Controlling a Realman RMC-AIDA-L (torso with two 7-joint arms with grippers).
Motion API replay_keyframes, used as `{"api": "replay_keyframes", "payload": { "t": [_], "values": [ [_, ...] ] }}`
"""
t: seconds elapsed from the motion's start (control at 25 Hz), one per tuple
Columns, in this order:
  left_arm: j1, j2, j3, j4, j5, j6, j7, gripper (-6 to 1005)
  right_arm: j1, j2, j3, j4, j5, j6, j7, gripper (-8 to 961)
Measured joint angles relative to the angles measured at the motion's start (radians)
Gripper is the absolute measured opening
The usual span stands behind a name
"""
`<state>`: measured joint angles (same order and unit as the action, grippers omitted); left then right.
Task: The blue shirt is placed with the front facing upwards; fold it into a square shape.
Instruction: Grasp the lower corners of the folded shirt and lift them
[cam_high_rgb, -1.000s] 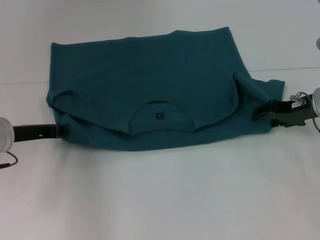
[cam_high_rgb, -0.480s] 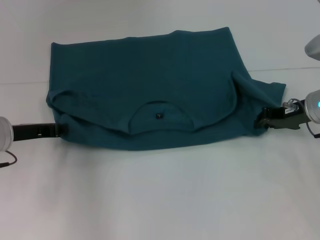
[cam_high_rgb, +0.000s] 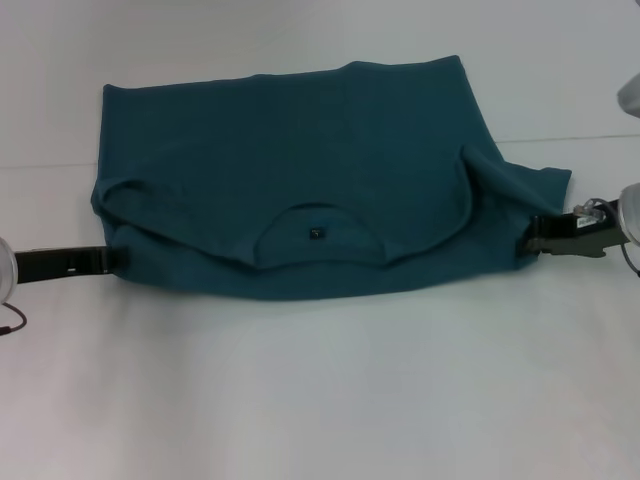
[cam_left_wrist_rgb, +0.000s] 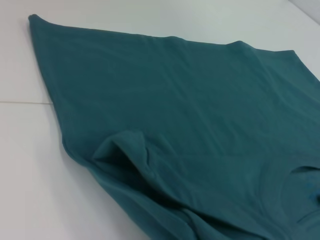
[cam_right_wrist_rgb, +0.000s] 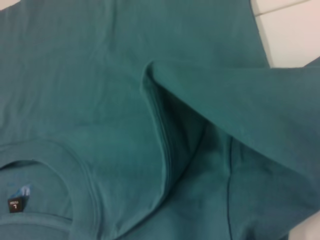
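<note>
The blue shirt (cam_high_rgb: 300, 160) lies folded across the white table, and its print is hidden. Its round neck with a small dark label (cam_high_rgb: 317, 233) faces me on the near fold. My left gripper (cam_high_rgb: 112, 260) lies low on the table, its tip at the shirt's near left edge. My right gripper (cam_high_rgb: 530, 238) is at the shirt's right edge, just below the folded sleeve (cam_high_rgb: 520, 185). The left wrist view shows the shirt's (cam_left_wrist_rgb: 190, 115) left side with a raised crease. The right wrist view shows the sleeve fold (cam_right_wrist_rgb: 235, 105) and the label (cam_right_wrist_rgb: 16, 204).
The white table (cam_high_rgb: 320, 390) stretches in front of the shirt. A seam line in the surface (cam_high_rgb: 590, 138) runs behind the right sleeve. A pale rounded part of the robot (cam_high_rgb: 630, 95) shows at the right edge.
My right gripper has stayed at the shirt's right edge. My left gripper has slid a little to the left. The shirt's edges have shifted only slightly.
</note>
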<state>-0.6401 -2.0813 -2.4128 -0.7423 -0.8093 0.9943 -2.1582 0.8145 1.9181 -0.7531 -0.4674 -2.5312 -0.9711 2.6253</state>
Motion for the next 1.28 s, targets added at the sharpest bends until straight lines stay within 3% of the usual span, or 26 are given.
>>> {"api": "replay_keyframes", "payload": {
  "t": [0.24,0.4,0.52,1.0,1.28],
  "values": [
    [0.002,0.022,0.0,-0.026,-0.046,0.053,-0.001,64,-0.047,0.004,0.006,-0.105,0.096,-0.063,-0.024,31],
    [-0.005,0.037,-0.004,-0.056,-0.072,0.069,-0.008,64,-0.047,-0.013,0.006,-0.159,0.132,-0.087,-0.024,31],
    [-0.036,0.068,-0.028,-0.057,-0.088,0.082,-0.011,64,-0.027,-0.032,0.009,-0.18,0.138,-0.096,-0.019,31],
    [-0.1,0.108,-0.044,-0.052,-0.093,0.068,-0.037,64,0.037,-0.082,0.031,-0.189,0.14,-0.081,-0.016,32],
    [-0.145,0.122,-0.048,0.004,-0.084,0.016,-0.038,63,0.056,-0.084,0.018,-0.151,0.133,-0.034,-0.026,32]
  ]
}}
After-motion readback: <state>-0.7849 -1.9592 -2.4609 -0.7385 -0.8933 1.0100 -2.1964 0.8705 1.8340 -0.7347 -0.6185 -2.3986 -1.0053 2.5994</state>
